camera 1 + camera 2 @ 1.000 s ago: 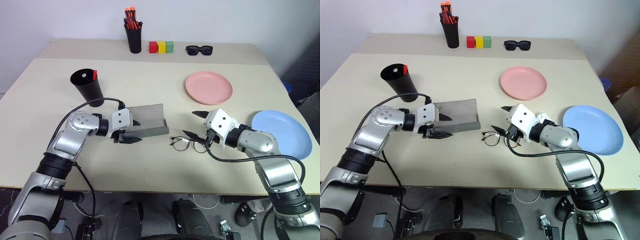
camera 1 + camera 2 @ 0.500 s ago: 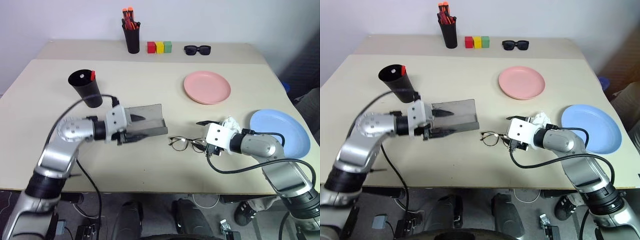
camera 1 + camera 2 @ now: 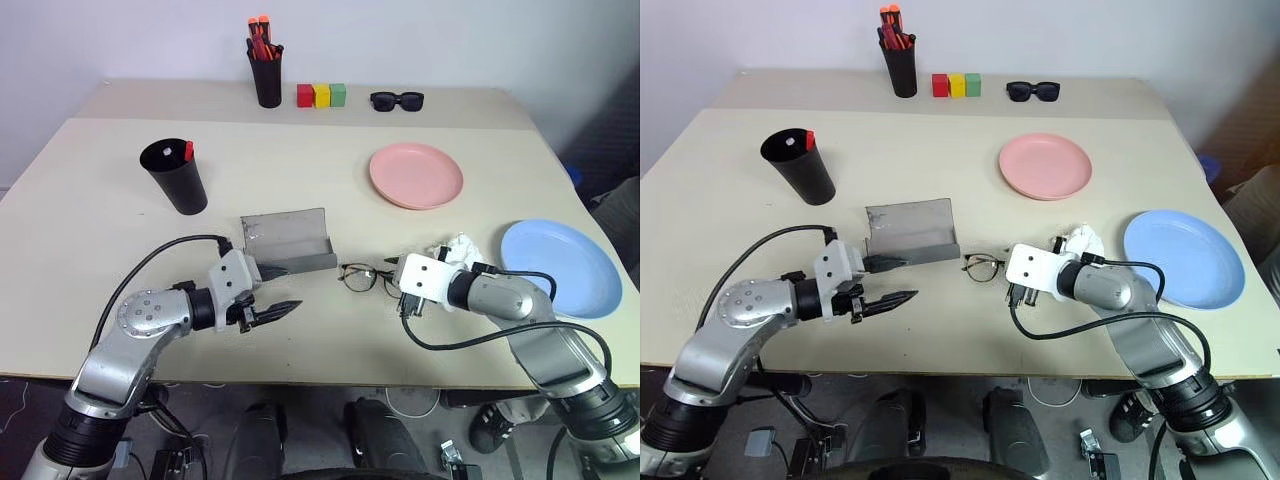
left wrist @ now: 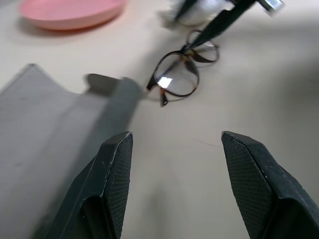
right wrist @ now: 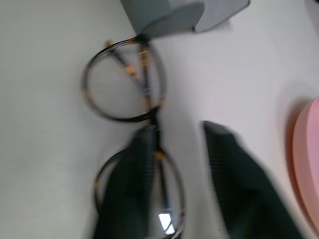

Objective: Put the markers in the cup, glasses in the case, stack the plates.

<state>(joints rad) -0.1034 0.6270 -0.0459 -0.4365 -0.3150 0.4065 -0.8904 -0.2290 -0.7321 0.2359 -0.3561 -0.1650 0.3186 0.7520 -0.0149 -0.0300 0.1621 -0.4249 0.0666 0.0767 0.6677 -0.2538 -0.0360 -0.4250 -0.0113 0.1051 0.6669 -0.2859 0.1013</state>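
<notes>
Left hand [image 3: 283,309] pulled back off the case [image 3: 288,243] toward the worktop's near edge, fingers [image 4: 117,164] apart, holding nothing. Right hand [image 3: 405,297] dropped onto the glasses [image 3: 366,278] and its fingers have gone narrow at the frame's right lens; right wrist view shows them still slightly apart either side of the rim, grip not certain.

Case stands open, lid up, nothing inside; glasses lie just beside its right end, on the worktop. Black cup [image 3: 177,175] back left holds two markers [image 3: 187,151], a red tip and a white tip showing at the rim. Smaller black holder [image 3: 267,80] at the back holds orange-capped pens [image 3: 260,30].

Two plates, unstacked and well apart: pink plate [image 3: 416,175], blue plate [image 3: 560,267] by the right edge. Three small blocks [image 3: 321,95], red, yellow and green, in a row. One pair of sunglasses [image 3: 397,99] beside them.

Beige worktop [image 3: 90,230], plain pale wall behind.
</notes>
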